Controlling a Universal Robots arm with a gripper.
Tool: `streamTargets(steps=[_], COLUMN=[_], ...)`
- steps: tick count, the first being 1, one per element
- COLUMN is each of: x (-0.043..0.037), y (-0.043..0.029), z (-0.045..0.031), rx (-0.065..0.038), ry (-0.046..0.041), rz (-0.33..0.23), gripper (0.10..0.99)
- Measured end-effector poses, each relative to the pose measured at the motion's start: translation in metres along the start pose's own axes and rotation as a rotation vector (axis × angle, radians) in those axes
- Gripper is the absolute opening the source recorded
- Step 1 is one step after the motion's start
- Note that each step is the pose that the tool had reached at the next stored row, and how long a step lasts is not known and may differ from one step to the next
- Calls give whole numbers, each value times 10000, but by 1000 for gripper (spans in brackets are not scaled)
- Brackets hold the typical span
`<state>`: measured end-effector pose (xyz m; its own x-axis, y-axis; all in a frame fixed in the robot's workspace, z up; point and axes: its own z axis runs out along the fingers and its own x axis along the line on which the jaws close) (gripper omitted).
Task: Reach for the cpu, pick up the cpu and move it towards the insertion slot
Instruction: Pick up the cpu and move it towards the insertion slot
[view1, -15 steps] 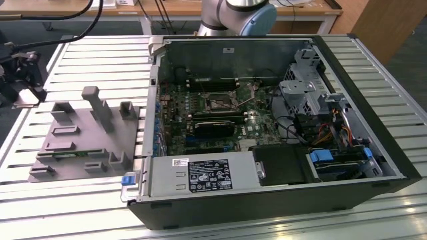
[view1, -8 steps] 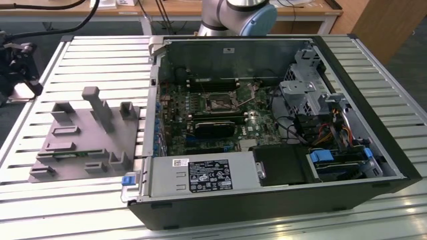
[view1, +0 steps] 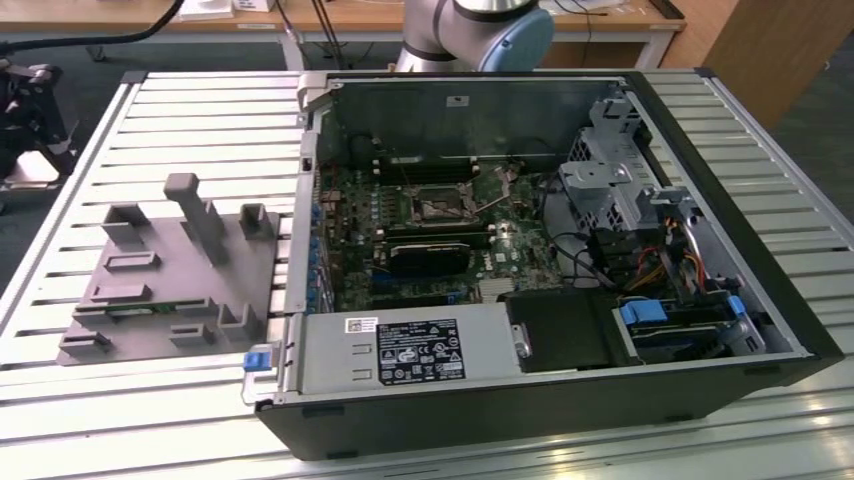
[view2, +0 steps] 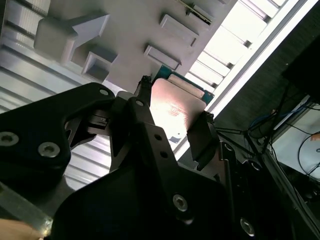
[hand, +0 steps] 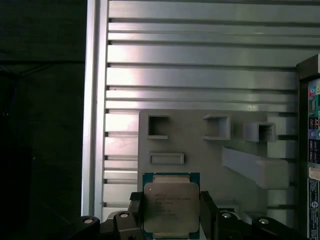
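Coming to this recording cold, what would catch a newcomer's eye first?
A square silver-topped, green-rimmed cpu sits clamped in the black gripper in both wrist views, a grey plastic fixture plate behind it. In the exterior view, an open black computer case dominates the slatted metal table, the square black insertion slot visible on its motherboard.
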<state>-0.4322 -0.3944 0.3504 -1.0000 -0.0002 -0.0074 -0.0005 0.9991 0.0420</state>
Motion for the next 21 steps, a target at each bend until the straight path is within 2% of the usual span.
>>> streamTargets(steps=[8,21], x=[-1,-4], y=[25,65], z=[-158,-494], rx=[4,7], ry=[0,0], rz=[0,2], gripper=[537,537])
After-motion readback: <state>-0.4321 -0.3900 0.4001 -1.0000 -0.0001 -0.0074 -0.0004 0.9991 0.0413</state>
